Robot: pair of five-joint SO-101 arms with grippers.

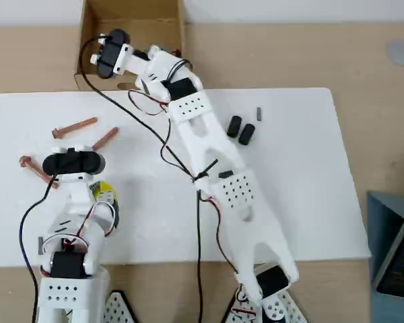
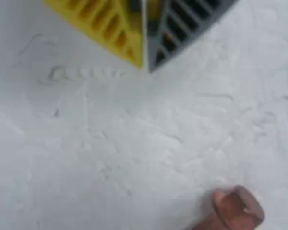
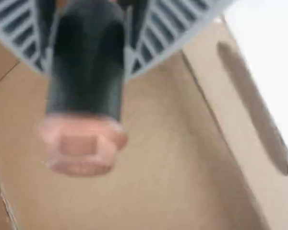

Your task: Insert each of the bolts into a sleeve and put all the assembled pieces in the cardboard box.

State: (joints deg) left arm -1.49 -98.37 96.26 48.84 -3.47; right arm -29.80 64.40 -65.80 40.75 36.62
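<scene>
My right gripper point(image 3: 86, 62) is shut on an assembled piece: a black sleeve point(image 3: 86, 67) with a copper bolt head point(image 3: 81, 146) sticking out of its end. It hangs over the inside of the cardboard box point(image 3: 192, 143). In the high view the right gripper point(image 1: 113, 55) reaches over the box point(image 1: 83, 40) at the back left. Three loose copper bolts point(image 1: 74, 126) point(image 1: 106, 138) point(image 1: 35, 167) lie on the white mat at the left. Two black sleeves point(image 1: 234, 125) point(image 1: 246, 134) lie mid-mat. My left gripper point(image 2: 145, 64) is shut on nothing just above the mat, with a bolt head point(image 2: 237, 211) nearby.
The white mat point(image 1: 296, 202) covers most of the wooden table. A small grey pin point(image 1: 259, 114) lies beside the sleeves. The right arm stretches diagonally across the mat's middle. A dark device point(image 1: 397, 256) sits at the right edge.
</scene>
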